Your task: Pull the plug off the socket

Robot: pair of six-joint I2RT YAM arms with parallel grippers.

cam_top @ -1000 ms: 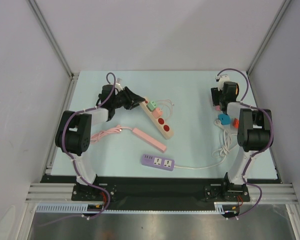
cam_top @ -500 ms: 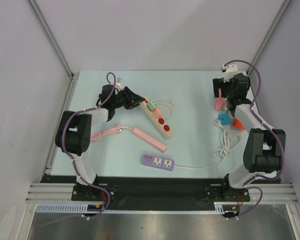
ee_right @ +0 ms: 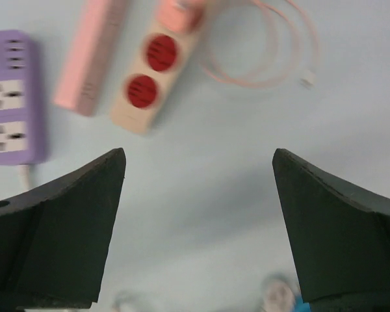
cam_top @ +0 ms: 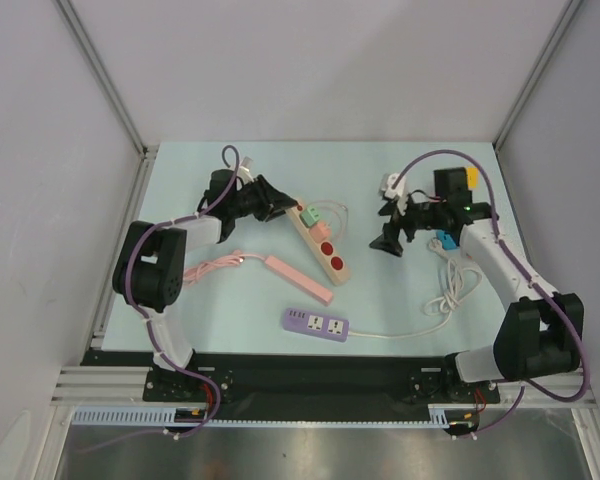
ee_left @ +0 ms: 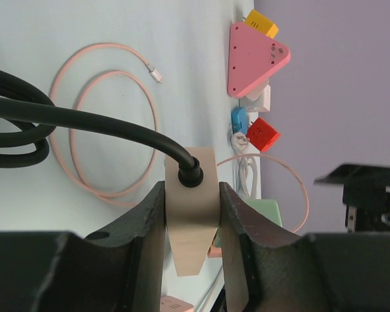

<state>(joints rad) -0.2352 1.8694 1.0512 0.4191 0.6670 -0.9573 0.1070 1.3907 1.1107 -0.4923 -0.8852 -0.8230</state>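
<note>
A beige power strip [cam_top: 323,243] is held slanted over the table with a green plug [cam_top: 310,213] and a pink plug [cam_top: 321,231] seated in its sockets, and two red round sockets beyond them. My left gripper [cam_top: 280,207] is shut on the strip's cable end [ee_left: 192,221], where a black cable [ee_left: 84,120] enters. The green plug [ee_left: 265,211] shows just past the left jaws. To the right of the strip my right gripper [cam_top: 388,240] hovers open and empty. Its wrist view shows the strip [ee_right: 149,78] and pink plug [ee_right: 179,13] ahead of the open jaws [ee_right: 198,156].
A purple power strip [cam_top: 317,323] with a white cable [cam_top: 450,292] lies near the front. A pink strip [cam_top: 298,279] with a pink cable [cam_top: 210,268] lies left of it. Small adapters sit at the right: yellow [cam_top: 467,176], white [cam_top: 392,184], blue [cam_top: 447,242].
My right arm swung from the far right corner toward the table's middle, and its jaws opened wide. The left gripper kept its grip on the beige strip and shifted slightly.
</note>
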